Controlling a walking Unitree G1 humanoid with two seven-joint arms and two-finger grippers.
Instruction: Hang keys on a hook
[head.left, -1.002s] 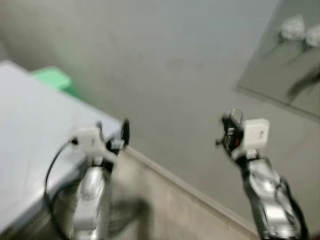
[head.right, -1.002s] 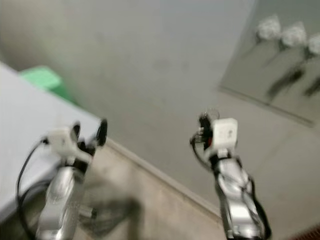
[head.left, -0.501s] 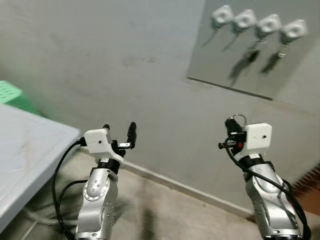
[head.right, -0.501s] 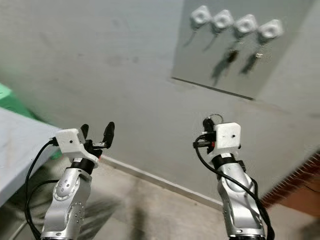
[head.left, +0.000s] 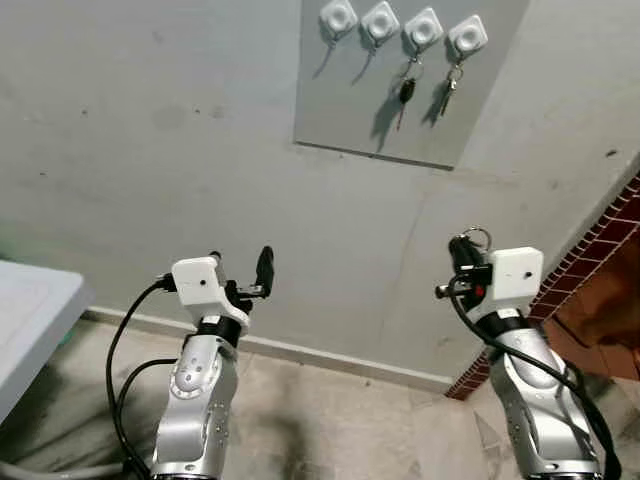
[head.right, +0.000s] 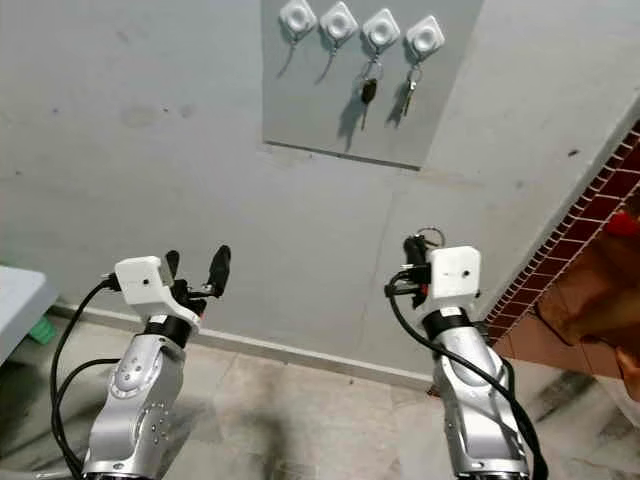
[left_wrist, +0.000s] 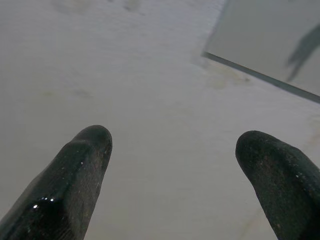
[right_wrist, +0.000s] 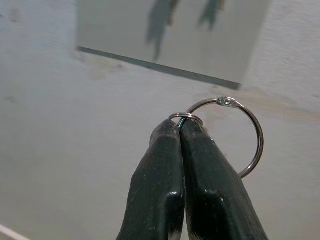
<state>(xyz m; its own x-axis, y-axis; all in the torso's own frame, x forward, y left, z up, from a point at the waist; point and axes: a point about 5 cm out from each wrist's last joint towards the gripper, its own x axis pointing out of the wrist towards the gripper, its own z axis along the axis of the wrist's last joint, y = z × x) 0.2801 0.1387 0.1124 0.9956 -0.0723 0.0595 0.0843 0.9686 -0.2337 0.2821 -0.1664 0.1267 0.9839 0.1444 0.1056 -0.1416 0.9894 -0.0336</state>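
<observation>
High on the wall a grey panel (head.left: 350, 110) carries a row of several white hooks (head.left: 338, 15). The two rightmost hooks hold a black-headed key (head.left: 405, 92) and a silver key (head.left: 448, 90); the two left ones are bare. My right gripper (head.left: 462, 252) is raised below the panel, to its right, shut on a silver key ring (right_wrist: 240, 135) that sticks up past its fingertips. My left gripper (head.left: 240, 275) is held up at the same height, open and empty, facing the bare wall (left_wrist: 150, 90).
A white table edge (head.left: 30, 300) juts in at the far left. A red brick wall (head.left: 600, 260) meets the grey wall at the right. Tiled floor (head.left: 330, 420) lies below, with a skirting strip along the wall base.
The camera has swung right. The hook panel now sits top centre and the brick wall has come into view. Both grippers keep their pose.
</observation>
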